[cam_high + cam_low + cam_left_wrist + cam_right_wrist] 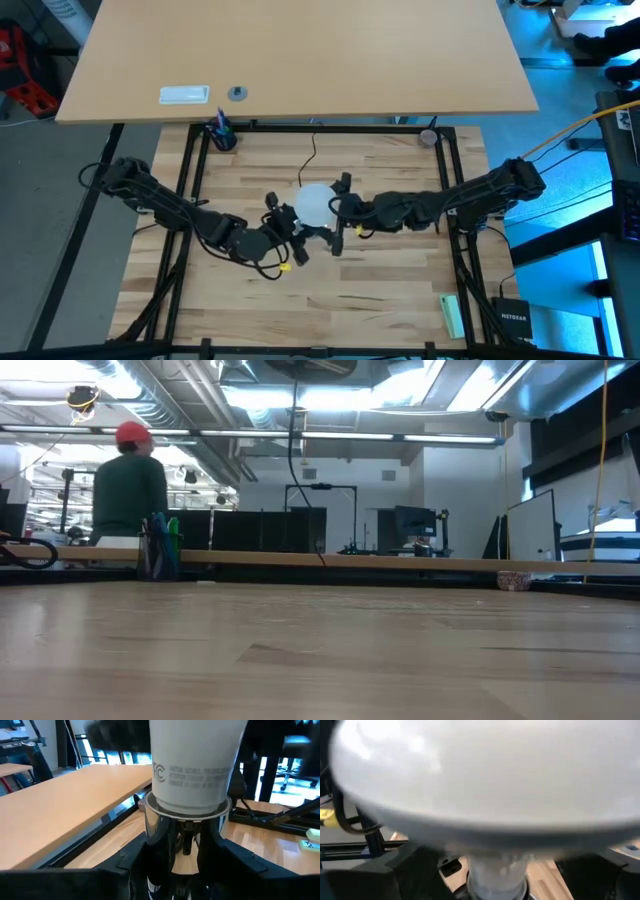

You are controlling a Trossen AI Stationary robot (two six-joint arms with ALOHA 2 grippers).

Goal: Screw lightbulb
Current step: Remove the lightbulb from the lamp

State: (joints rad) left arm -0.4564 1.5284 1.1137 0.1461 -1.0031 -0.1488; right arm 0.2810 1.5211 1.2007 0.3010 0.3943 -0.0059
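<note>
The white frosted lightbulb [315, 203] stands upright with its printed neck [195, 775] in the round silver socket [186, 812]. The socket's thin black cord [313, 150] runs toward the table's far edge. My left gripper [290, 228] comes from the left and is shut on the socket below the bulb. My right gripper [340, 213] comes from the right. It is open wide, with one finger on each side of the globe's right flank. The globe [480, 775] fills the right wrist view. The low view shows neither gripper. My left gripper pinches the silver socket's side wall [155, 837] between its two fingers [235, 862], coming roughly level from the table's left. The socket is upright, with the bulb standing up out of it. My right gripper: I cannot tell whether its fingers touch the globe.
A pen cup [222, 135] stands at the far left of the table and a small round thing [428, 136] at the far right. A green block [452, 315] and a black box [512, 318] lie at the near right. A person in a red cap [130, 480] is beyond the table.
</note>
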